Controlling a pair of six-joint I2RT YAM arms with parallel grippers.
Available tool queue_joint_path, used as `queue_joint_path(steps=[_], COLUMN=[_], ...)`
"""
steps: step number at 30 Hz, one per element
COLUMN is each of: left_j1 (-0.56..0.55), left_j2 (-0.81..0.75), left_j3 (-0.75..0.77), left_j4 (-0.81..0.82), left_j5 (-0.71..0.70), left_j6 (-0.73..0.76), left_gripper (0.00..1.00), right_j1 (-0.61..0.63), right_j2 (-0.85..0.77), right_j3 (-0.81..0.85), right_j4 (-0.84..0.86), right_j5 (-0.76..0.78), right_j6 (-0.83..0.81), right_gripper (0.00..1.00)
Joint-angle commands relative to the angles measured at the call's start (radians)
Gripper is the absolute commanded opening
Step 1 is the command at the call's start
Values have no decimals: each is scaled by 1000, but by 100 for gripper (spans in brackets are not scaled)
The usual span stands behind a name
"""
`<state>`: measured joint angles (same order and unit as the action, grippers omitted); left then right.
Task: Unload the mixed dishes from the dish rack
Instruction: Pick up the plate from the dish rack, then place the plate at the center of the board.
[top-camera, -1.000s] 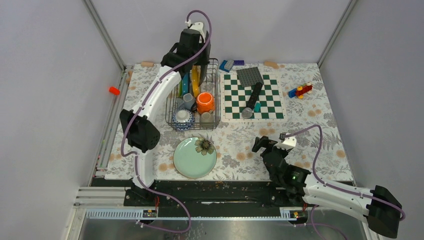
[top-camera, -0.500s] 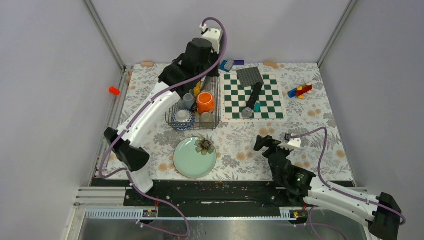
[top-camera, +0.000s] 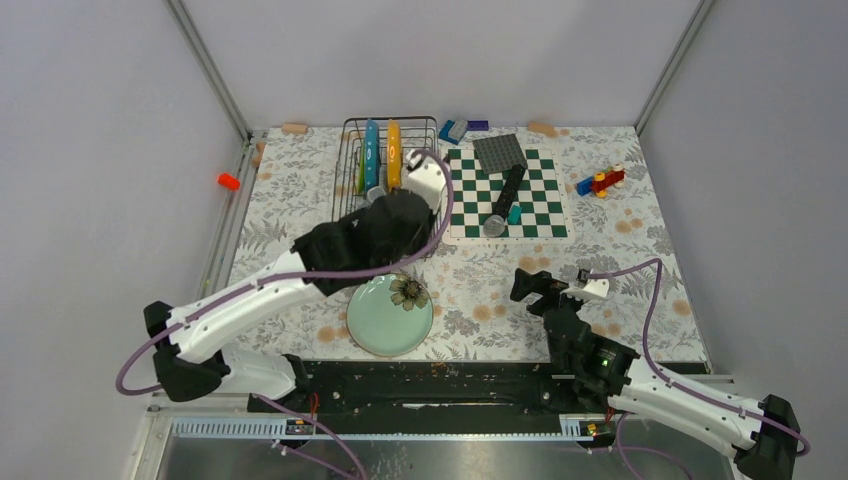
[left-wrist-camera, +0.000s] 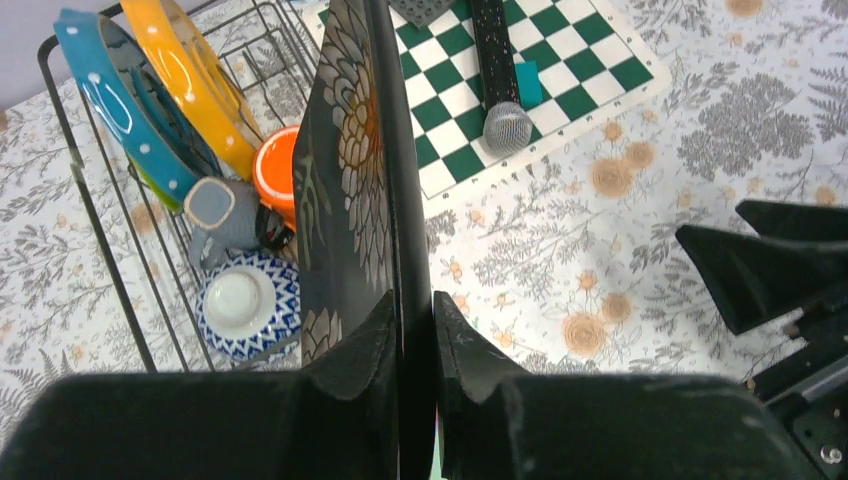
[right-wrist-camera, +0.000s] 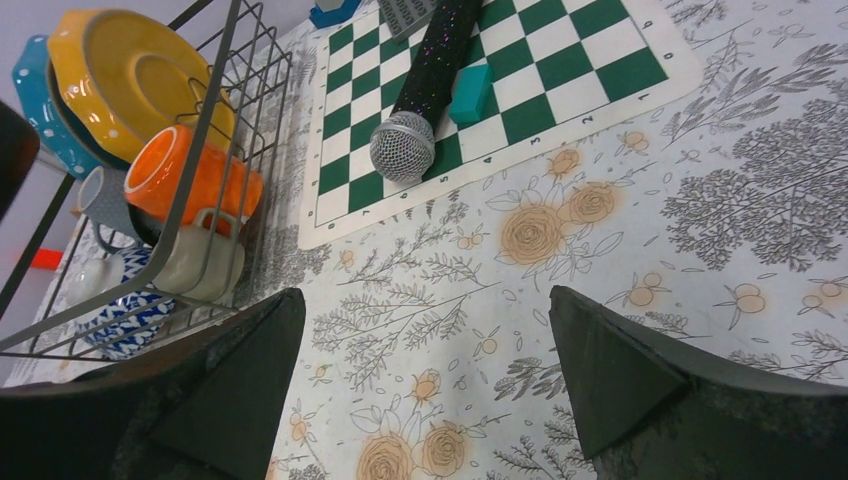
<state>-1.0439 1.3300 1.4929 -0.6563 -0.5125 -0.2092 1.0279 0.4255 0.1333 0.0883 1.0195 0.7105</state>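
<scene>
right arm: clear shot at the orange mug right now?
Probably not. The right arm's jaws are open and empty, but the left arm, jaws shut on the dark patterned plate, hangs over the dish rack's near half, where the orange mug sits.

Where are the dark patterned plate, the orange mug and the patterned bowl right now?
dark patterned plate (left-wrist-camera: 345, 160), left wrist view, on its flowered face.
orange mug (right-wrist-camera: 170, 175), right wrist view, on its side wall.
patterned bowl (left-wrist-camera: 240, 303), left wrist view, on its white centre.
</scene>
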Motion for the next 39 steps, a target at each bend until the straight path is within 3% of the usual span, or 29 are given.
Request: queue_joint_path(steps=[1,9,20,28,39], left_j1=[-117,-304,-371,-372,-370], left_j2=[-124,-192,-67,46,247], left_j3=[-53,-131,-69,-112,-102], left_j4=[142,-38,-558,-611,-667], left_j5=[-257,-401,-546,-493,-523], left_j6=[-54,-271,-638,-703,-773], left_gripper=[0,0,0,0,0], right_j1=[6,6,6,6,6], right_j2=[-15,-4,12,8,7], right_j3=[-8,-8,-14,-20,-21], right_j4=[5,16,32,27,18], right_j5=[-3,-15,8,30,51], right_j6=[43,43,33,38,35], right_gripper=[100,99,100,100,100])
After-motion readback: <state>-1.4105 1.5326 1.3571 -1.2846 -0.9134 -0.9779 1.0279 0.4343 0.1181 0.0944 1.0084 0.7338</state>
